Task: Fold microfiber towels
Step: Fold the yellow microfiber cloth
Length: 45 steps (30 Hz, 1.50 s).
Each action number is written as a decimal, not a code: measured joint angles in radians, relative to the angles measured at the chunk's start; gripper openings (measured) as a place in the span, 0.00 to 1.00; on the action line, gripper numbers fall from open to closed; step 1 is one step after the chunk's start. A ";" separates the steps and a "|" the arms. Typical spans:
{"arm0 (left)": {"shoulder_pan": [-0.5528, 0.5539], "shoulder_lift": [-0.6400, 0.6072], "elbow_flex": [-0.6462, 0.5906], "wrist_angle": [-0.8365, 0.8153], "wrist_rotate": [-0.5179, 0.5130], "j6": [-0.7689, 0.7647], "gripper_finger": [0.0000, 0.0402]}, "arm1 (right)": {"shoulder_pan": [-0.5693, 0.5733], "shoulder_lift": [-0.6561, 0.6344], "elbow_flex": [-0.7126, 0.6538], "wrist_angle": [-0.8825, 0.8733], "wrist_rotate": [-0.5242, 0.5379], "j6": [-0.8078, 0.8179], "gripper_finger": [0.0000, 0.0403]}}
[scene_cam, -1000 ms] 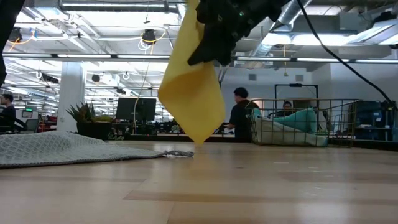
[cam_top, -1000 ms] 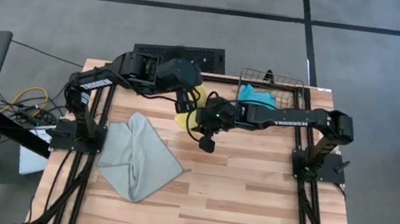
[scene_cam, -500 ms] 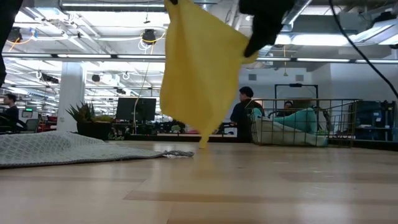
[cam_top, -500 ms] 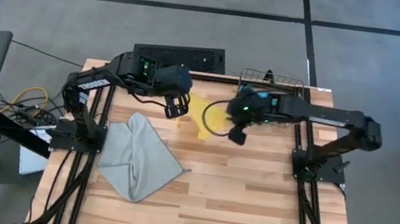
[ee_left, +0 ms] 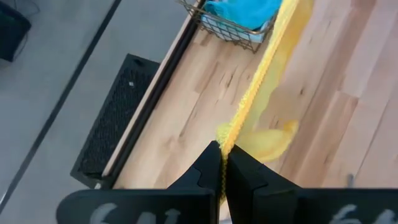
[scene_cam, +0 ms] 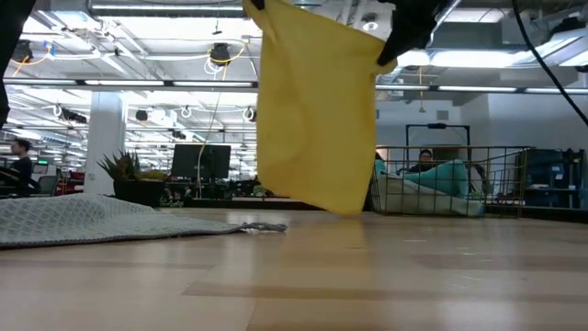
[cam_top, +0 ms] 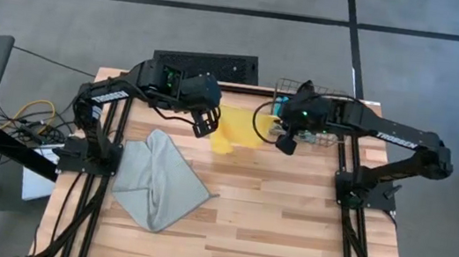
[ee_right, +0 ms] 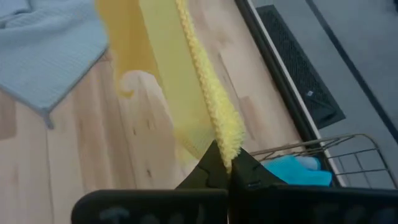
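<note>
The yellow towel [cam_top: 238,130] hangs spread between my two grippers above the table's far middle; in the low view [scene_cam: 317,110] it hangs as a flat sheet clear of the wood. My left gripper [cam_top: 205,125] is shut on its left top corner, my right gripper [cam_top: 285,143] on its right top corner. A pale blue-grey towel [cam_top: 159,180] lies rumpled flat on the table's left. A cyan-blue towel [cam_top: 289,112] lies in the wire basket [cam_top: 310,90]. My left gripper pinches the yellow towel's top edge at one corner [ee_left: 225,134] between its two fingers. The towel hangs below, clear of the table, its top edge drawn toward the other gripper. My right gripper pinches the top edge at the other corner [ee_right: 229,142] between its two fingers. The towel hangs below it, its top edge [ee_right: 199,62] stretched across to the left gripper.
The wire basket stands at the table's far right corner, close behind my right gripper. A black mat [cam_top: 205,61] lies beyond the far edge. The near right part of the wooden table [cam_top: 287,234] is bare. People stand in the room behind [scene_cam: 424,158].
My right gripper has gone toward the table's right edge and basket, and my left gripper a little left, drawing the yellow towel from a narrow hanging bunch into a spread sheet. Its lower tip still hangs clear of the table.
</note>
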 joint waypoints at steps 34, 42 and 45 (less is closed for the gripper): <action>0.075 -0.001 -0.263 0.003 -0.007 0.014 0.00 | -0.021 0.083 -0.001 0.007 0.000 -0.190 0.01; -0.057 0.000 -0.426 0.007 0.089 -0.072 0.00 | 0.090 0.083 -0.001 -0.087 -0.009 -0.187 0.01; -0.104 0.000 -0.472 0.012 0.126 -0.125 0.00 | 0.131 0.083 -0.001 -0.117 -0.048 -0.157 0.01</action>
